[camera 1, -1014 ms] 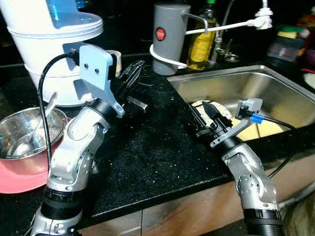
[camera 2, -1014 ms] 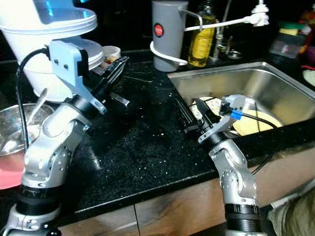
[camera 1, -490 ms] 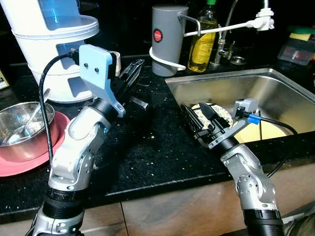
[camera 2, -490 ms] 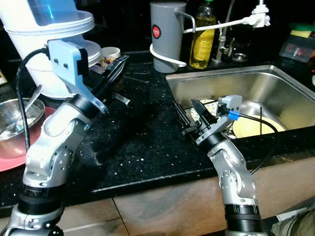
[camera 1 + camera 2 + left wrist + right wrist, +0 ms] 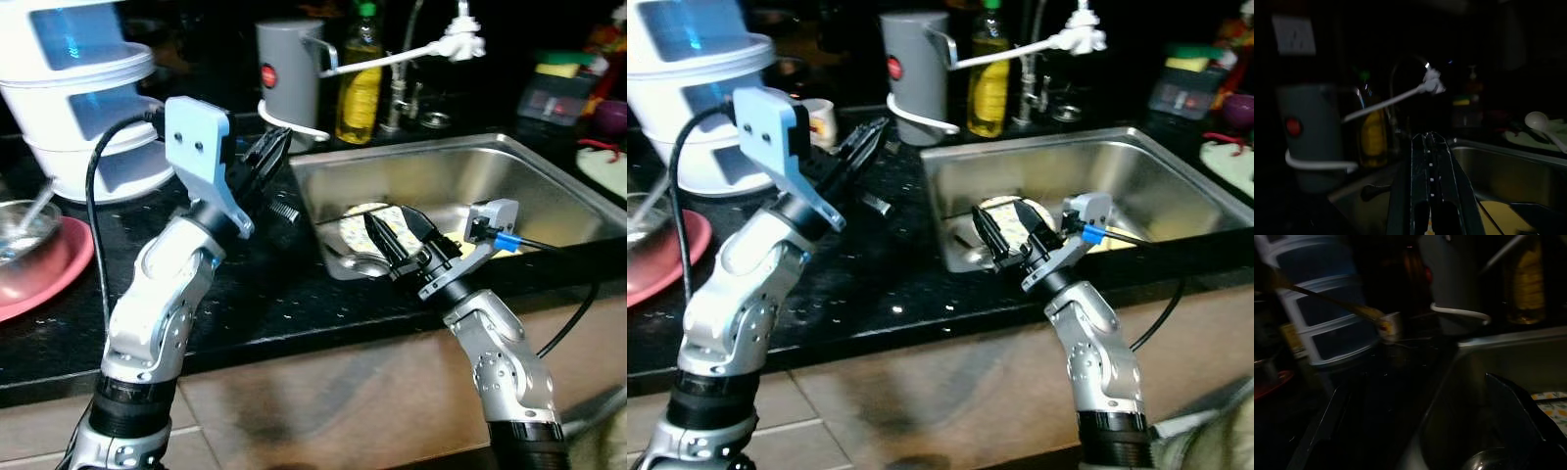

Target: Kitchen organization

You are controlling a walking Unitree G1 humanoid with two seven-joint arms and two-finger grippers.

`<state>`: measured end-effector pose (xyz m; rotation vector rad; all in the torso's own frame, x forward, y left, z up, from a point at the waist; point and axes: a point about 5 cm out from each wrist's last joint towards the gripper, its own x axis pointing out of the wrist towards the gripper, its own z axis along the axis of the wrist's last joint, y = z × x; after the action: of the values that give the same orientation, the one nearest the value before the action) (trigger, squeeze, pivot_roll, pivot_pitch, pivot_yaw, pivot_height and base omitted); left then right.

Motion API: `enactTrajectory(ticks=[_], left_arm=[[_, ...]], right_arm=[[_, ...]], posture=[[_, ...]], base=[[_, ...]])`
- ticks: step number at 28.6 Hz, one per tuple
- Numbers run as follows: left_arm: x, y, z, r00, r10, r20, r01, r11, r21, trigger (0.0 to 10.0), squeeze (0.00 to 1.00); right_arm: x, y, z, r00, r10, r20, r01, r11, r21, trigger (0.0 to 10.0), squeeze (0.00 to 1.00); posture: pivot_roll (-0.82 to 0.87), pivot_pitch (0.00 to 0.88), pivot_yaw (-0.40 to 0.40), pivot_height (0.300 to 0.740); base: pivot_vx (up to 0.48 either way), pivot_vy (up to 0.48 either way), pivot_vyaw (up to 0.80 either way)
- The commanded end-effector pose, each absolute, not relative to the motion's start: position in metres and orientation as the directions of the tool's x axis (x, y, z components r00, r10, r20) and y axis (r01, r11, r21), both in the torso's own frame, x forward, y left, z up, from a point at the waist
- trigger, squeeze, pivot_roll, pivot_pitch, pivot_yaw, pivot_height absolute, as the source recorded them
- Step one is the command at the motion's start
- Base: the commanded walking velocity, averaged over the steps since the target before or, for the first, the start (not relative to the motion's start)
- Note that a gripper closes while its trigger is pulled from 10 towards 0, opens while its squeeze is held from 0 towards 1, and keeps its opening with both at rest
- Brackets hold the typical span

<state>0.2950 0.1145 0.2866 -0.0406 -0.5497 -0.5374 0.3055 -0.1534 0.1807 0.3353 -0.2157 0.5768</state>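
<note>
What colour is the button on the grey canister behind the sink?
Red, on the grey canister; clearest in the right eye view.

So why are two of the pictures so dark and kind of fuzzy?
The left wrist view is very dark: the shut left gripper, the grey jug and the tap barely show. The right wrist view is dim and smeary, with the white container blurred. The eye views are brighter, with shine on the sink and the open right gripper a little soft.
</note>
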Motion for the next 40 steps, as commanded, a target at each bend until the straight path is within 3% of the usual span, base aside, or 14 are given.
enactTrajectory(ticks=[1, 8, 24, 32, 40], left_arm=[[0.295, 0.113, 0.286, 0.715, -0.483, 0.506, 0.505, 0.857, 0.104, 10.0, 0.0], [0.295, 0.113, 0.286, 0.719, -0.476, 0.507, 0.501, 0.86, 0.098, 10.0, 0.0], [0.303, 0.127, 0.284, 0.743, -0.429, 0.513, 0.472, 0.88, 0.054, 10.0, 0.0], [0.327, 0.148, 0.264, 0.791, -0.369, 0.489, 0.478, 0.87, -0.118, 10.0, 0.0], [0.348, 0.158, 0.246, 0.845, -0.333, 0.418, 0.437, 0.881, -0.182, 10.0, 0.0]], right_arm=[[0.305, -0.155, 0.181, 0.822, 0.493, 0.287, -0.56, 0.793, 0.241, 10.0, 0.0], [0.305, -0.155, 0.18, 0.822, 0.495, 0.282, -0.56, 0.794, 0.236, 10.0, 0.0], [0.306, -0.155, 0.177, 0.836, 0.483, 0.258, -0.54, 0.808, 0.235, 10.0, 0.0], [0.305, -0.155, 0.176, 0.835, 0.491, 0.248, -0.543, 0.807, 0.232, 10.0, 0.0], [0.302, -0.155, 0.176, 0.833, 0.495, 0.248, -0.546, 0.807, 0.223, 10.0, 0.0]], posture=[[0.03, 0.0, -0.029, 0.74], [0.03, 0.0, -0.029, 0.74], [0.03, 0.0, -0.031, 0.74], [0.01, 0.0, -0.026, 0.74], [0.0, 0.0, -0.021, 0.74]], base=[[0.0, -0.431, 0.0], [0.0, -0.407, 0.0], [0.0, 0.0, 0.0], [0.0, 0.0, -0.4], [0.0, 0.0, 0.0]])
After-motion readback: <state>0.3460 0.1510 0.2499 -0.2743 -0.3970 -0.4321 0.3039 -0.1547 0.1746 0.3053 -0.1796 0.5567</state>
